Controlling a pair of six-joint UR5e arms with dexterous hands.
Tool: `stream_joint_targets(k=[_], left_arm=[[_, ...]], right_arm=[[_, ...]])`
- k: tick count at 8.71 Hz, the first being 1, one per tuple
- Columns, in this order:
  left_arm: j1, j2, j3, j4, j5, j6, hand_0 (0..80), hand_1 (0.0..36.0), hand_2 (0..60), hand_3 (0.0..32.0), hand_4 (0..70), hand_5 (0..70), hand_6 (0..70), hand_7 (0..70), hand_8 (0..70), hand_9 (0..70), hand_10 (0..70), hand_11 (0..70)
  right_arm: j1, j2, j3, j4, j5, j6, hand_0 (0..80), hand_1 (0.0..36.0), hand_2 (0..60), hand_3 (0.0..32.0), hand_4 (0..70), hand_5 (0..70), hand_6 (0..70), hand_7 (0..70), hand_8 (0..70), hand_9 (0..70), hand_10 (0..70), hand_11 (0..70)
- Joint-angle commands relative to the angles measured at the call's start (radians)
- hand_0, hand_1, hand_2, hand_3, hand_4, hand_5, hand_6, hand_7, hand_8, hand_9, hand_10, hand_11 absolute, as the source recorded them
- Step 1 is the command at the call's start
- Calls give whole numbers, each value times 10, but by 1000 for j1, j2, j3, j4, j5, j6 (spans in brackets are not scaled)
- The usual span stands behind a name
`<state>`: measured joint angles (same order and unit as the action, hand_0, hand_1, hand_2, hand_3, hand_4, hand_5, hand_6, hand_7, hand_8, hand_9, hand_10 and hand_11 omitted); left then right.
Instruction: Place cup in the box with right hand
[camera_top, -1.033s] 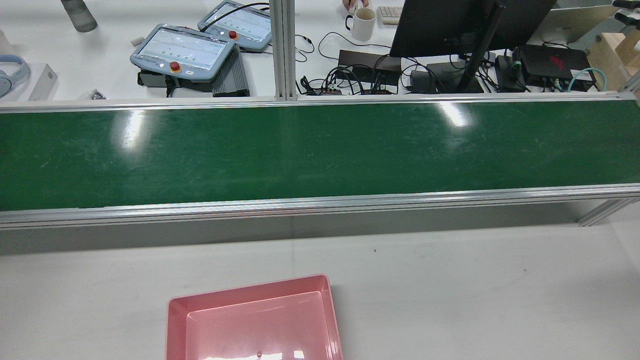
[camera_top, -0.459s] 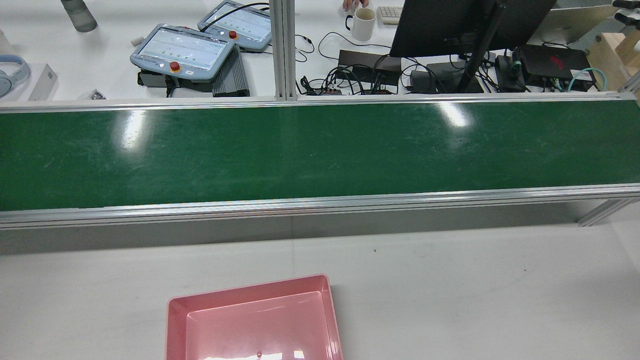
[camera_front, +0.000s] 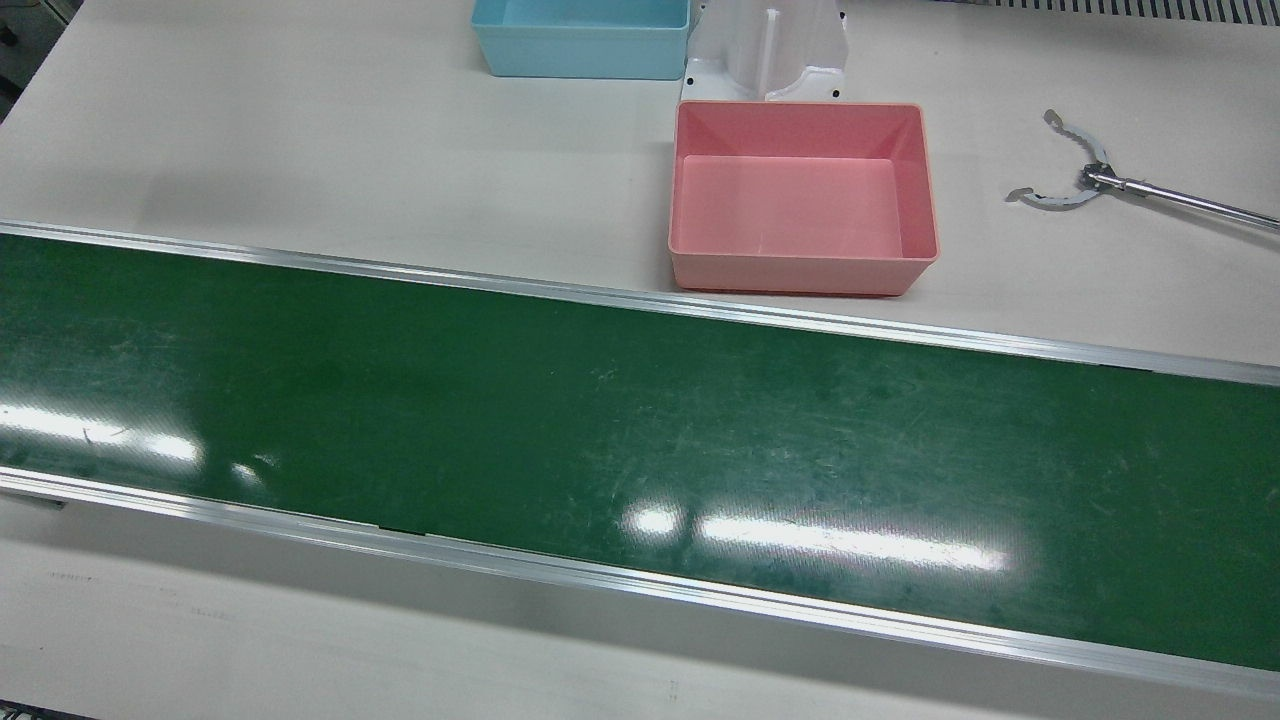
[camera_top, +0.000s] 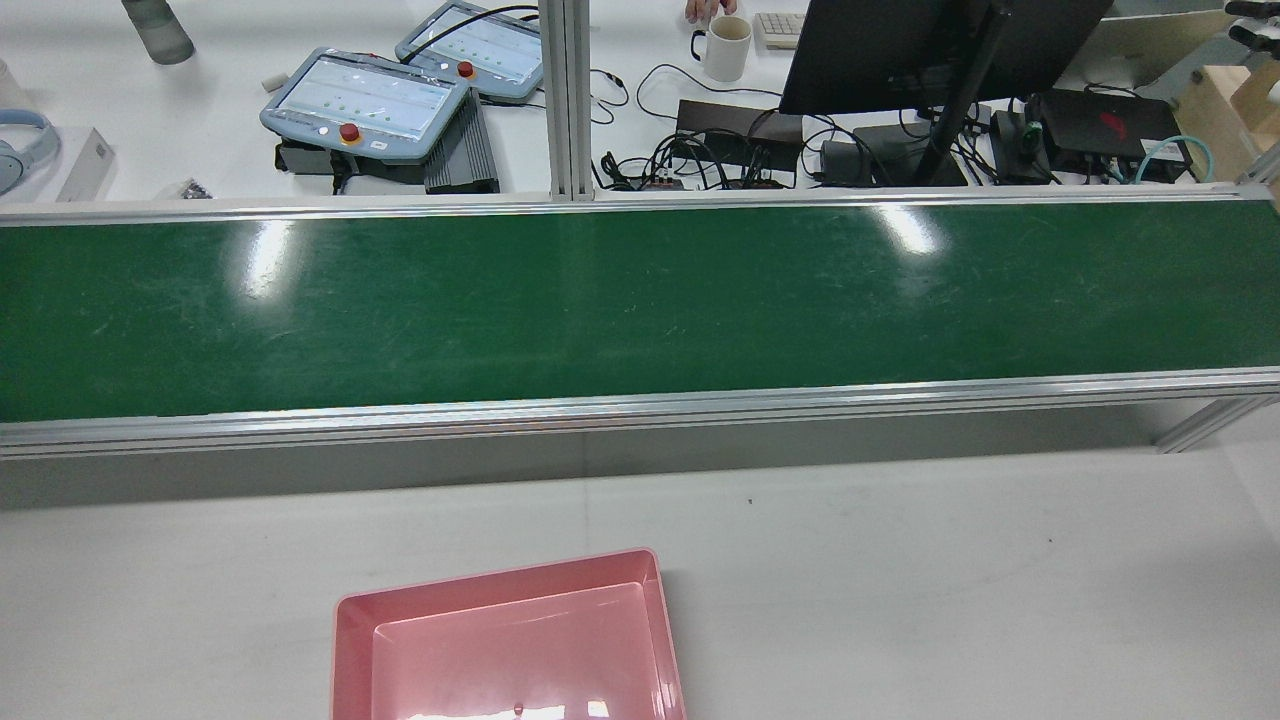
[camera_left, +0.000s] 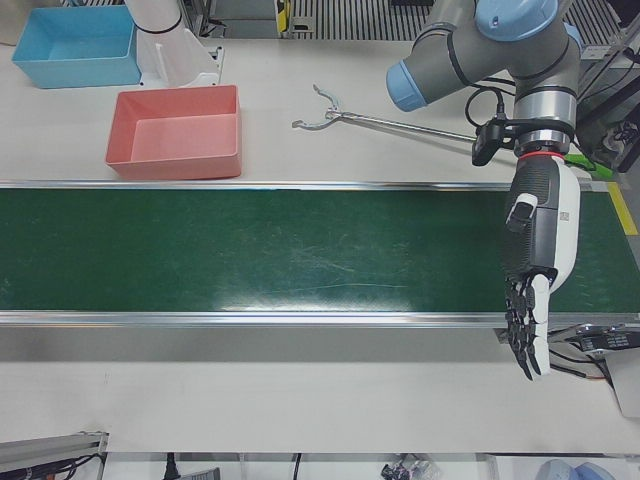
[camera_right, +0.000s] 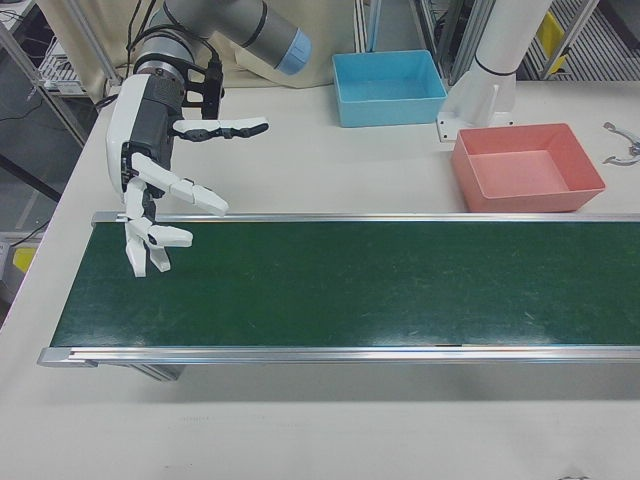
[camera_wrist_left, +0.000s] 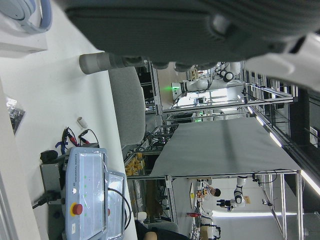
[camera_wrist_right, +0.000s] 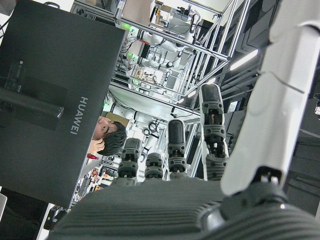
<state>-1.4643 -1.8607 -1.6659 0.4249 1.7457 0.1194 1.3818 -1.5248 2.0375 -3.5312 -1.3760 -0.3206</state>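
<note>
The right robot hand (camera_right: 150, 190) hangs over the end of the green conveyor belt (camera_right: 340, 285), fingers spread and holding nothing; the left robot hand (camera_left: 535, 270) points down at the belt's opposite end, fingers straight and empty. No cup shows on the belt. The pink box (camera_front: 805, 195) sits empty on the white worktop (camera_front: 300, 140), a blue box (camera_front: 580, 40) nearby.

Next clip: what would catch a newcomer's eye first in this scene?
The long green conveyor belt runs bare across the station, with no cup on it. The pink box sits empty on the white table beside the belt, a blue box behind it. The open right hand hangs over one end of the belt, and the left hand over the other.
</note>
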Motion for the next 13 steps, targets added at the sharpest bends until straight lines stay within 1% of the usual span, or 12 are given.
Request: stream_joint_targets(k=[1, 13], left_arm=[[-1, 0, 0, 0, 0, 0, 0, 0, 0, 0, 0, 0, 0, 0, 0, 0, 0, 0], [-1, 0, 0, 0, 0, 0, 0, 0, 0, 0, 0, 0, 0, 0, 0, 0, 0, 0]], right_arm=[[0, 0, 0, 0, 0, 0, 557, 119, 0, 0, 349, 59, 111, 436, 42, 135, 109, 176], [0, 0, 0, 2, 0, 0, 557, 119, 0, 0, 352, 58, 112, 441, 43, 137, 110, 176]])
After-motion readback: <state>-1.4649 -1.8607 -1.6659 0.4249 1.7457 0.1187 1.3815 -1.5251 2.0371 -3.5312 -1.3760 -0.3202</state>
